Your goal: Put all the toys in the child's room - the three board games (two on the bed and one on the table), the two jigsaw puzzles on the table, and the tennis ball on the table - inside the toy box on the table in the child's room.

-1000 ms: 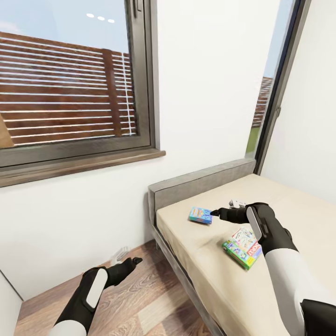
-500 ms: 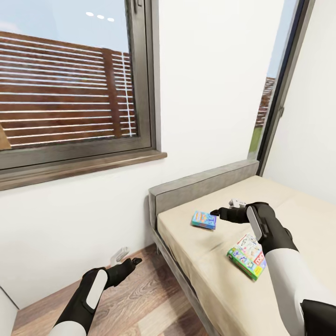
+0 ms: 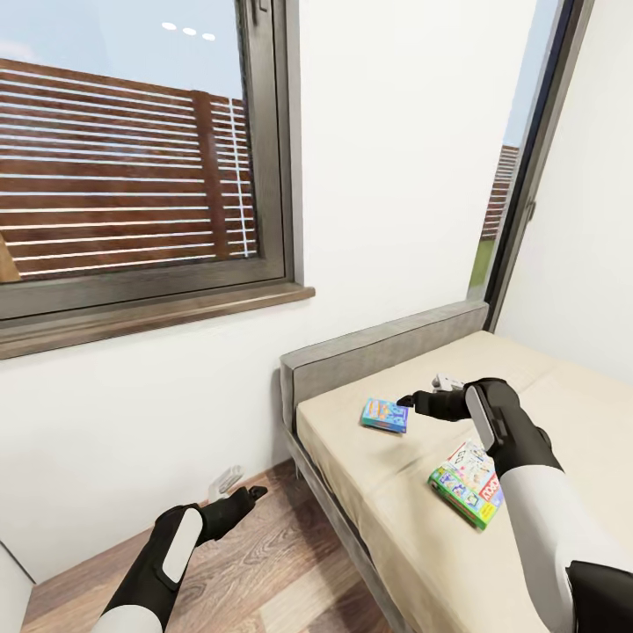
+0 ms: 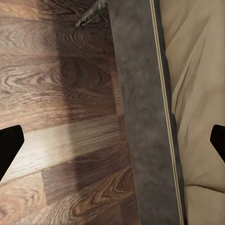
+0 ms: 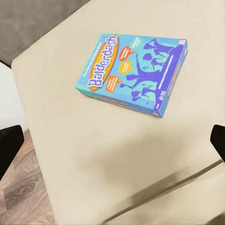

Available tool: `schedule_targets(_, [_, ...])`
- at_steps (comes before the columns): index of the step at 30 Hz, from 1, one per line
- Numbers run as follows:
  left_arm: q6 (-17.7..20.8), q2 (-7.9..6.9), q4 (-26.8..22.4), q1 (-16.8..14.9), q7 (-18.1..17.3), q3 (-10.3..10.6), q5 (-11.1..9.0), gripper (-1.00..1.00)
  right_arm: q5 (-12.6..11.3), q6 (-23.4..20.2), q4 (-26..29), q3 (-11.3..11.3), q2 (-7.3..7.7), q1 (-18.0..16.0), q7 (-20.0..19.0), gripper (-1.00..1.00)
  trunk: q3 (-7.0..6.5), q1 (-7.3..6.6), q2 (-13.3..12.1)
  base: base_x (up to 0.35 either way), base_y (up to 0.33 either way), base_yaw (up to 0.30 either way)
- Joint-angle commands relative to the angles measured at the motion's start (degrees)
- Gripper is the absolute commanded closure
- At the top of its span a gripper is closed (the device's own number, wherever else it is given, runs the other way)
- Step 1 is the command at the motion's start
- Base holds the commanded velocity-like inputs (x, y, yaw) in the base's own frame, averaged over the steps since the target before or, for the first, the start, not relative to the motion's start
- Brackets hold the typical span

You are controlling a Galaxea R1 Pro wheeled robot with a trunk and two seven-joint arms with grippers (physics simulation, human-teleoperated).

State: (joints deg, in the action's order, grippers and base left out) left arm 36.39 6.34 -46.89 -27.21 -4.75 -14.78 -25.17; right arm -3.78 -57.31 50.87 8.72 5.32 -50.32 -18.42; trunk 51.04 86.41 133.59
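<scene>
The right claw (image 3: 422, 397), fingers apart and empty, hovers over the bed (image 3: 413, 510), with the blue game (image 3: 384, 414) lying flat just ahead and below it. The green-edged game (image 3: 466, 485) lies beside the forearm. The left claw (image 3: 230, 482), also apart, hangs over the floor (image 3: 264, 563), farther away.

A blue cartoon board game (image 5: 133, 72) lies on a beige bed (image 3: 422, 519) with a grey frame.

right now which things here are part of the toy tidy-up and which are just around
Part of the job:
blue board game
Monopoly board game
bed they lie on

Just around:
window
window sill
wooden floor
</scene>
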Motion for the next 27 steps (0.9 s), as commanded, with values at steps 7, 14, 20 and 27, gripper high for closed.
schedule_targets(7, [0.12, 0.03, -0.04, 0.16, -0.35, -0.33, 0.05, -1.00, -0.36, -0.59, 0.02, 0.07, 0.03, -0.10, 0.20, -1.00, 0.06, -0.01, 0.03, 0.034, 0.006, 0.000])
schedule_targets(14, [-0.23, 0.06, -0.04, 0.53, -0.35, -0.32, 0.01, -1.00, -0.35, -0.68, 0.02, 0.07, 0.04, -0.12, 0.22, -1.00, 0.06, -0.01, 0.03, 0.143, 0.031, 0.000])
schedule_targets(20, [-0.31, 0.07, -0.04, 0.62, -0.34, -0.33, -0.03, -1.00, -0.39, -0.75, 0.02, 0.07, 0.20, -0.13, 0.22, -1.00, 0.19, -0.01, 0.03, 0.054, 0.011, 0.000])
schedule_targets(27, [-0.34, 0.08, -0.04, 0.65, -0.34, -0.33, -0.04, -1.00, -0.42, -0.77, 0.02, 0.07, 0.59, -0.13, 0.22, -1.00, 0.65, -0.01, 0.03, 0.020, 0.004, 0.000])
